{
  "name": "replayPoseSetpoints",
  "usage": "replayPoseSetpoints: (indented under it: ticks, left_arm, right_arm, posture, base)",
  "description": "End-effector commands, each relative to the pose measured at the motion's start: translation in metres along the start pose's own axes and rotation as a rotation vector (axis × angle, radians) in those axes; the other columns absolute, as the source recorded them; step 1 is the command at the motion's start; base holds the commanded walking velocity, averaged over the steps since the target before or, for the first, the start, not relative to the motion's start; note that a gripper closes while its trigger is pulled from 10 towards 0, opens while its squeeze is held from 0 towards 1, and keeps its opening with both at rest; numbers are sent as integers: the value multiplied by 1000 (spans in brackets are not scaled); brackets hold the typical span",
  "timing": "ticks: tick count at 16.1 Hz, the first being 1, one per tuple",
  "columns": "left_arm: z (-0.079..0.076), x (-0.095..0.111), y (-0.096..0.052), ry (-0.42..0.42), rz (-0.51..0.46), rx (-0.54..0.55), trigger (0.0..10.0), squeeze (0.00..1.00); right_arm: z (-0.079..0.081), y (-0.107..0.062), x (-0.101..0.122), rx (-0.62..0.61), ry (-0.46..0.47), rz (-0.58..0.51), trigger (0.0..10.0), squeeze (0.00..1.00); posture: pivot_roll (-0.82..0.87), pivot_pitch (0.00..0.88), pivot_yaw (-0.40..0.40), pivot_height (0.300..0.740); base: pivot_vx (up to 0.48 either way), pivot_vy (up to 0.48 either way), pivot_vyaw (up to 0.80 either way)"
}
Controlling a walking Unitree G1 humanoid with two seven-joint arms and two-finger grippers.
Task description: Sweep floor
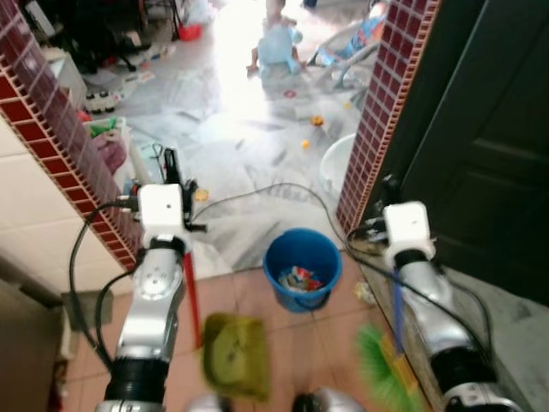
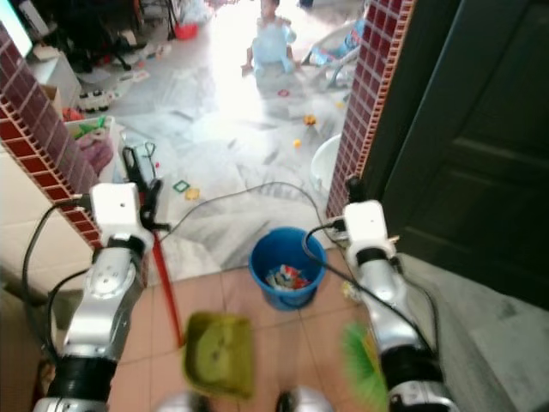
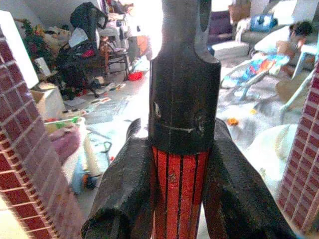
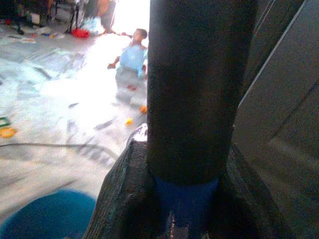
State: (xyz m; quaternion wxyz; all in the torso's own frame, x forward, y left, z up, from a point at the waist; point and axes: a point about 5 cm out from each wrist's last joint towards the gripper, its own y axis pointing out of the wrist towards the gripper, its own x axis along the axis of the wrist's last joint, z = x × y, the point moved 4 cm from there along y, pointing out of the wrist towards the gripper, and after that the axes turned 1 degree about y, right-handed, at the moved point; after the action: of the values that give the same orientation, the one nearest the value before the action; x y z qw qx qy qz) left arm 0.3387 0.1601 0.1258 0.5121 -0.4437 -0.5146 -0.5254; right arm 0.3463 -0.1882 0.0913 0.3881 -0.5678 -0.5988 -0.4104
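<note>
Broom, green bristles on the tile floor at 5 o'clock, blue handle clenched in right gripper. Dustpan, green, at 6 o'clock; its red handle clamped between left gripper fingers. Blue bucket holding scraps at centre. Person sits at 12 o'clock, well apart.

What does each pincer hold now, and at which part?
Left pincer grips the dustpan by the top of its red handle. Right pincer grips the broom high on its blue handle.
</note>
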Motion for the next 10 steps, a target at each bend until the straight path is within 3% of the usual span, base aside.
replayPoseSetpoints:
  ticks: [1,3,6,10]
  left_arm:
    - [7,12,2,13,-49,13,10000,0]
    - [6,12,2,6,-49,14,10000,0]
    - [5,12,1,-12,-48,22,10000,0]
    - [8,11,1,-27,-45,33,10000,0]
  right_arm:
    - [1,8,29,10,-49,-112,10000,0]
    - [-5,9,35,-2,-55,-133,10000,0]
    - [-12,6,37,-11,-72,-149,10000,0]
    - [-5,3,31,40,-31,-132,10000,0]
  posture:
    - [-65,0,7,740]
    - [-67,0,4,740]
    - [-69,0,2,740]
    - [-67,0,0,740]
  base:
    - [0,-349,0]
    - [0,-324,0]
    - [0,0,0]
    - [0,0,0]
